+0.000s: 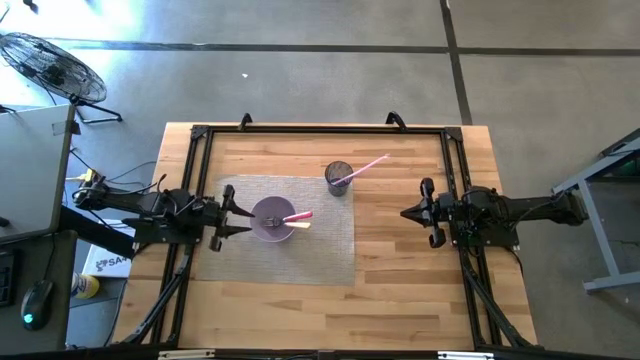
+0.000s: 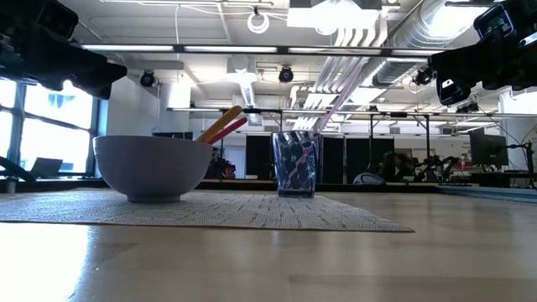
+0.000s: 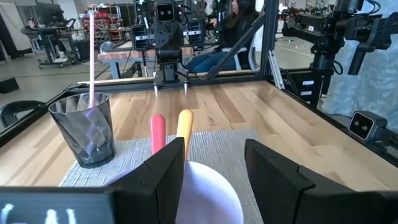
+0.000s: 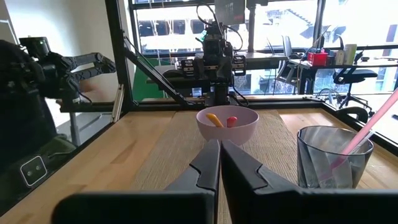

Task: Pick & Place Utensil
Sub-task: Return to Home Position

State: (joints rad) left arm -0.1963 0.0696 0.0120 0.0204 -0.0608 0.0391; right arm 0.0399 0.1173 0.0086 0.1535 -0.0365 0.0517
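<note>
A lavender bowl [image 1: 271, 220] sits on a grey woven placemat [image 1: 330, 250]. Two utensils, one red [image 3: 158, 132] and one yellow [image 3: 185, 124], lie in the bowl with their handles leaning on its rim toward the right. A clear dark cup [image 1: 339, 178] stands on the mat's far right corner with a pink utensil [image 1: 368, 166] leaning out of it. My left gripper [image 1: 232, 213] hovers open just left of the bowl, above the table. My right gripper [image 1: 412, 213] is shut, raised over bare wood to the right of the mat.
A black frame [image 1: 320, 131] runs around the table's far edge and both sides. Bare wood [image 1: 330, 310] spreads on the near side of the mat. A fan [image 1: 50, 65] stands on the floor beyond the far left corner. A person [image 3: 233, 25] sits in the room behind.
</note>
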